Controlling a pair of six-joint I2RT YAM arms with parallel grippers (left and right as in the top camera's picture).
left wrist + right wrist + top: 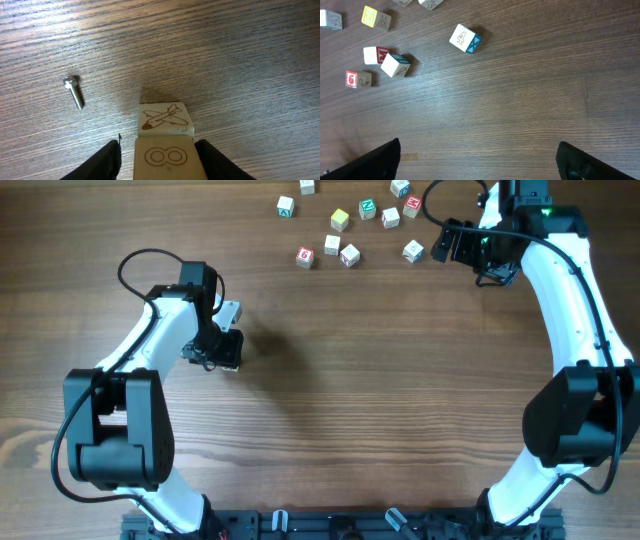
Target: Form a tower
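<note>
In the left wrist view a pale cube with an 8 (164, 157) lies between the fingers of my left gripper (159, 161). The right finger (212, 160) is against it, and a sliver of table shows beside the left finger (102, 162). A cube with a plane drawing (164, 119) sits on the table, under the 8 cube. In the overhead view the left gripper (226, 348) hides the 8 cube, and only a bit of pale cube shows at its near edge. My right gripper (477, 160) is open over bare wood. A tower of two cubes is in view.
Several loose letter cubes lie scattered at the table's far edge, among them a yellow one (340, 219), a red 6 cube (305, 256) and a 4 cube (465, 38) nearest the right gripper (447, 244). A small metal screw (74, 91) lies left of the plane cube.
</note>
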